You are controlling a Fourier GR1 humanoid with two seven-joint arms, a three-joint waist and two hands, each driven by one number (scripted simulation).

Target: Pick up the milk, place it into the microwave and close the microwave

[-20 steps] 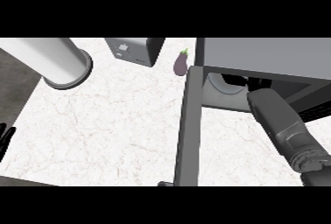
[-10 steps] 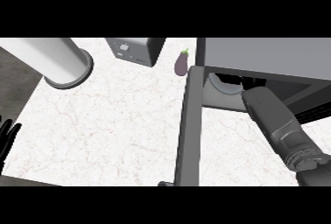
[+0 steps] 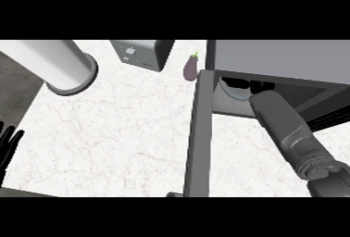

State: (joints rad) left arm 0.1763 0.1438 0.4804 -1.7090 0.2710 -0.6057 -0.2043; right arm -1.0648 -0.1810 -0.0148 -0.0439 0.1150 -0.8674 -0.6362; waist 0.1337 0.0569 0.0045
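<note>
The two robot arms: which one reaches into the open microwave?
The right arm: its forearm runs into the open microwave, hand hidden inside. The left robot hand only shows at the left edge.

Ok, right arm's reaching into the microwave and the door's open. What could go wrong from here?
1. The right hand is hidden inside the microwave, so whether the milk is set down cannot be checked.
2. The right forearm lies close beside the open door; pulling back askew might knock it.
</note>
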